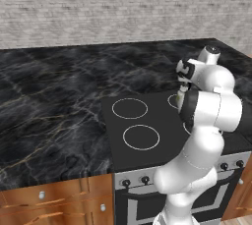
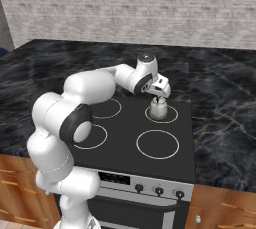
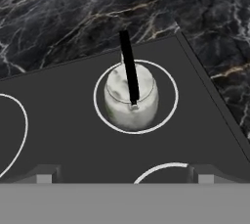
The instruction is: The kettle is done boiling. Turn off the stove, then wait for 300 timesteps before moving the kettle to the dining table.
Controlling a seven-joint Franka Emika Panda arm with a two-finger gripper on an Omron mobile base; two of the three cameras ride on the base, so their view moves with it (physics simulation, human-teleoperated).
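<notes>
Kettle [image 3: 131,98] well beyond spread fingers [image 3: 44,174], untouched on burner ring.

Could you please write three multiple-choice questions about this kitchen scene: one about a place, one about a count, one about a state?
1. Where does the kettle stand?
A. inside a back burner ring
B. on the marble counter
C. on the oven door

2. How many burner rings does the stove have?
A. two
B. four
C. six

3. How is the gripper?
A. shut on the handle
B. open above the kettle
C. holding a knob

Answers: 1 A, the ring encircles it; 2 B, four white circles; 3 B, fingertips stand wide apart, touching nothing.
</notes>
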